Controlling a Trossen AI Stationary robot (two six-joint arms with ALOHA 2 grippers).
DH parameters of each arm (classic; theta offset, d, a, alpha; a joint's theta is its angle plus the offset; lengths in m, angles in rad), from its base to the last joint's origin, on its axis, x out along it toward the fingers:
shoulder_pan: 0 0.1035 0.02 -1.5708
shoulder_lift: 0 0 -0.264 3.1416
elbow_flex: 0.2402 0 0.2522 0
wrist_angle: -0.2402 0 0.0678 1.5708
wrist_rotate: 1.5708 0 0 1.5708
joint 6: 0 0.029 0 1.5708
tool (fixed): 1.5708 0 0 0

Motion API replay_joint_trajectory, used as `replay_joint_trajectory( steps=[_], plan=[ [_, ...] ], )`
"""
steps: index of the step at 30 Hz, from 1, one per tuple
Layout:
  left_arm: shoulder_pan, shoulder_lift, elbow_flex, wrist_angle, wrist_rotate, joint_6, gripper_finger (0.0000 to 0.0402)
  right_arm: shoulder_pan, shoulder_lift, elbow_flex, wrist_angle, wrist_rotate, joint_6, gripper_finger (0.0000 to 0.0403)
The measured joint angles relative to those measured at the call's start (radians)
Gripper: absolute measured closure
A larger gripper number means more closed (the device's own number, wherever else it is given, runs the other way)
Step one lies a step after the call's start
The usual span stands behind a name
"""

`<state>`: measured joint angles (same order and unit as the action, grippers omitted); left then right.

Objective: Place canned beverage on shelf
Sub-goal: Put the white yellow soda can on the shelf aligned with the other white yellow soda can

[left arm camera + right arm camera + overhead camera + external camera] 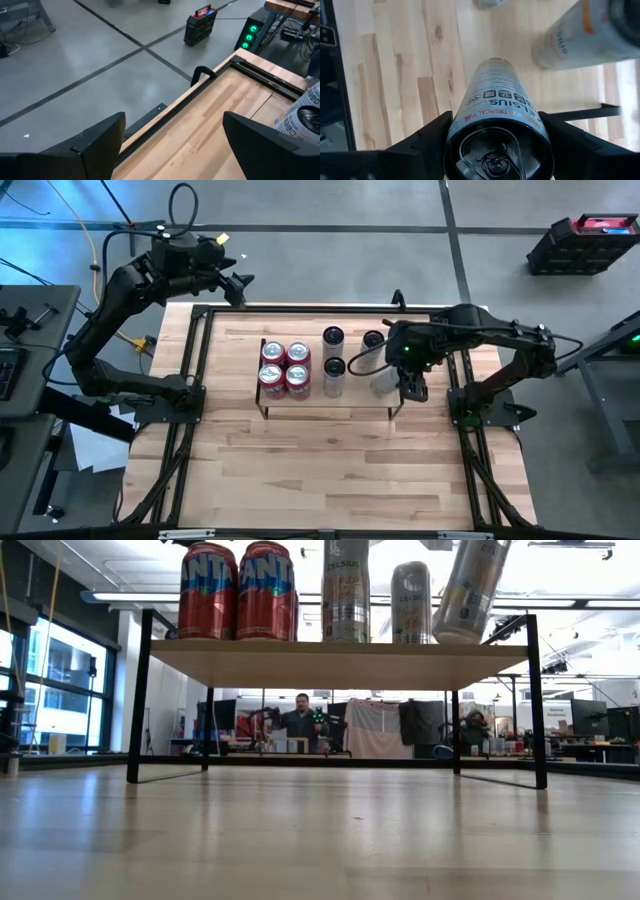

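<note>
Right end effector (495, 145) is clamped on a slim can (501, 120), tilted at the shelf's (300, 402) right end, probably angled to clear the rail. Left end effector (170, 145) waits with fingers apart at the surface's (330, 470) far-left corner.

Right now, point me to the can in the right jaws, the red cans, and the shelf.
held can (500, 112): right wrist view, on its printed side wall.
red cans (285, 367): high view, on the tops of the four-can cluster.
shelf (340, 663): low view, on the board's front edge.
</note>
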<state>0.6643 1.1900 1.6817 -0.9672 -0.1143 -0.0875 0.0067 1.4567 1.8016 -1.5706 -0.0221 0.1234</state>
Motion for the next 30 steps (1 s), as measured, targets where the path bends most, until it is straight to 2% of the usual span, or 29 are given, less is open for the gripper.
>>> replay_joint_trajectory(
  steps=[30],
  plan=[
    [0.001,0.000,0.000,0.000,0.000,0.002,0.0076,-0.014,0.040,-0.016,0.031,-0.012,0.004,0.0153]
  ],
)
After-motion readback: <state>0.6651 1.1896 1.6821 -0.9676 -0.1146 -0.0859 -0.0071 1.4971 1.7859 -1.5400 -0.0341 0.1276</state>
